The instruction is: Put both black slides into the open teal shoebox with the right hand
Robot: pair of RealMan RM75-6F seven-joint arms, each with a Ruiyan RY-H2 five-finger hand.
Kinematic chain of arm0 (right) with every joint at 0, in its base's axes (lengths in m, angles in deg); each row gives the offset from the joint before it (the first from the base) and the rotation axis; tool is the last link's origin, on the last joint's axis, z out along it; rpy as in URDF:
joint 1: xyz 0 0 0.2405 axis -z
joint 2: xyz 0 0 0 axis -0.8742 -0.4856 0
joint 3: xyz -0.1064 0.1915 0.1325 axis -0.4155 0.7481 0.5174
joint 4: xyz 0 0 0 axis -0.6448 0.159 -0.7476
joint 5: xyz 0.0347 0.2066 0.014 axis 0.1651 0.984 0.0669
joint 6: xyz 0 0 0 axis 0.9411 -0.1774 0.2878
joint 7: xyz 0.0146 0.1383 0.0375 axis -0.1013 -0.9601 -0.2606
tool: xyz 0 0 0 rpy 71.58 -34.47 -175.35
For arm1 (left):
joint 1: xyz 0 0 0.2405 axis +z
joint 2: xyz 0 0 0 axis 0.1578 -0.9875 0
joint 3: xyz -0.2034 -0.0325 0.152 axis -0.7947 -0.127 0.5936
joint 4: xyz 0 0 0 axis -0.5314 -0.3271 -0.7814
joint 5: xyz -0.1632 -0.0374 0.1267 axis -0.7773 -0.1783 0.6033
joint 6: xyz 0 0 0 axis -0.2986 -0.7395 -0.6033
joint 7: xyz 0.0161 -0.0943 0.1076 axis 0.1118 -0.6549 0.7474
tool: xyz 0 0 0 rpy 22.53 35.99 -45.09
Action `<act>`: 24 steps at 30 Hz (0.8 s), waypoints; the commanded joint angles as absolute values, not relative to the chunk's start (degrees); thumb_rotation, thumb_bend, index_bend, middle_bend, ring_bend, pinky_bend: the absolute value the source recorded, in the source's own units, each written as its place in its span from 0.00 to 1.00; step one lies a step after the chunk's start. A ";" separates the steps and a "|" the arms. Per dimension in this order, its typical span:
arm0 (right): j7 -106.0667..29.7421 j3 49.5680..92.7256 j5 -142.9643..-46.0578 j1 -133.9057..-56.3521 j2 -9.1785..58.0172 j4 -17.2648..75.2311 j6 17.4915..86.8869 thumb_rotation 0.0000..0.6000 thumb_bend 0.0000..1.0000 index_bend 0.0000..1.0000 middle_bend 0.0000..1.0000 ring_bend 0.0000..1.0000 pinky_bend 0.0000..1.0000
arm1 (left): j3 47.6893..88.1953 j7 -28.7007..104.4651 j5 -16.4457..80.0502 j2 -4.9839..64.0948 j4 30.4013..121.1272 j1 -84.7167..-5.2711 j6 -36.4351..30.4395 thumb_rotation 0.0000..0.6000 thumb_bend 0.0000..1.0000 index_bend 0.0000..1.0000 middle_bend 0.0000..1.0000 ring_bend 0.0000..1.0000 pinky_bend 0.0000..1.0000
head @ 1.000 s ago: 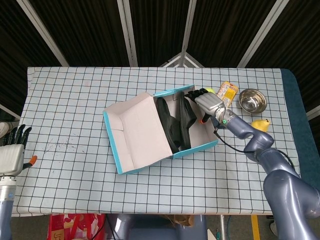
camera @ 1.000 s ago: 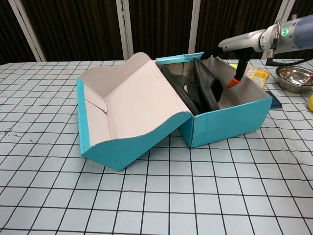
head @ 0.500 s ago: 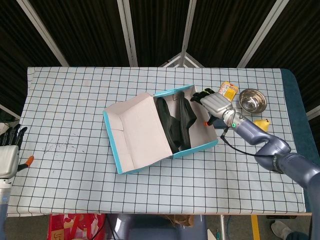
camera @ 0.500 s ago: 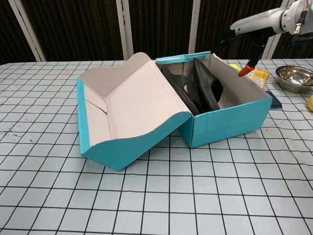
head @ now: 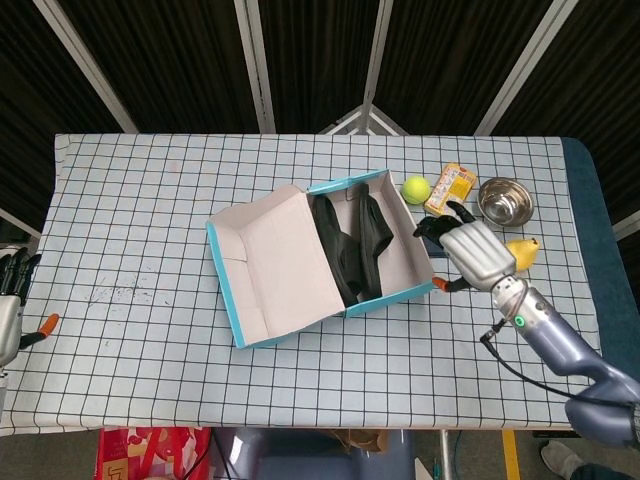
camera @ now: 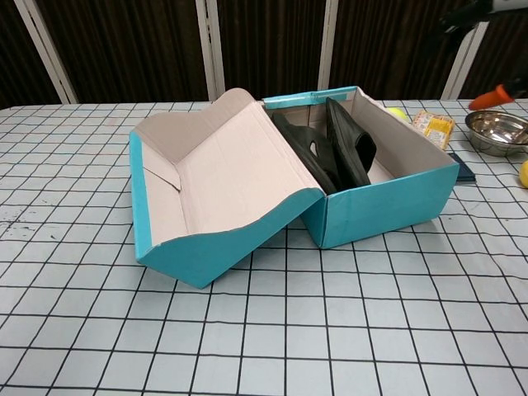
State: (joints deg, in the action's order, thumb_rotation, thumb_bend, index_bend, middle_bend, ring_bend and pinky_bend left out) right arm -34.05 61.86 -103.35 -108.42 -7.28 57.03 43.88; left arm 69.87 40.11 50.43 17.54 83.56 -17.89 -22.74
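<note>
The open teal shoebox [head: 392, 299] stands mid-table with its lid [head: 275, 262] folded out to the left. Both black slides lie inside, standing on edge: one [head: 335, 250] against the lid side, the other [head: 375, 232] beside it. The chest view shows the same box [camera: 388, 200] and the slides [camera: 309, 157] [camera: 351, 151]. My right hand [head: 470, 250] hovers right of the box, outside it, fingers apart and holding nothing. In the chest view only its orange thumb tip [camera: 496, 94] and part of its dark fingers and hand show. My left hand [head: 10, 300] sits at the far left edge, empty.
A tennis ball [head: 416, 189], an orange packet [head: 457, 183] and a steel bowl [head: 503, 200] lie behind my right hand. A yellow object [head: 522, 250] sits right of the hand. The checked tablecloth stops short of the table's right edge.
My right hand has lifted out of the box and pulled back to the right, uncovering the tennis ball. Both slides stay put. My left hand has slid further left.
</note>
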 commanded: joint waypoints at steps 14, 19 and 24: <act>-17.54 54.05 -109.69 -81.30 6.20 52.49 72.18 1.00 0.26 0.13 0.09 0.02 0.00 | 70.45 39.14 53.81 15.42 87.53 -15.98 -27.14 1.00 0.36 0.09 0.00 0.00 0.10; -17.09 56.51 -113.03 -77.47 11.94 45.13 79.33 1.00 0.26 0.13 0.08 0.02 0.00 | 70.13 38.57 53.72 15.14 87.38 -15.54 -27.90 1.00 0.36 0.09 0.00 0.00 0.10; -22.07 57.78 -114.86 -75.31 14.96 38.78 81.24 1.00 0.26 0.13 0.08 0.02 0.00 | 69.84 38.41 53.29 15.14 87.02 -15.48 -27.72 1.00 0.36 0.09 0.00 0.00 0.10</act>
State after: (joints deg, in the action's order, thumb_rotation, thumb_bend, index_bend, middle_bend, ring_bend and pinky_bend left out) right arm -19.81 56.71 -113.36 -76.96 12.94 41.58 79.59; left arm 69.85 38.41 53.30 15.14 87.03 -15.48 -27.72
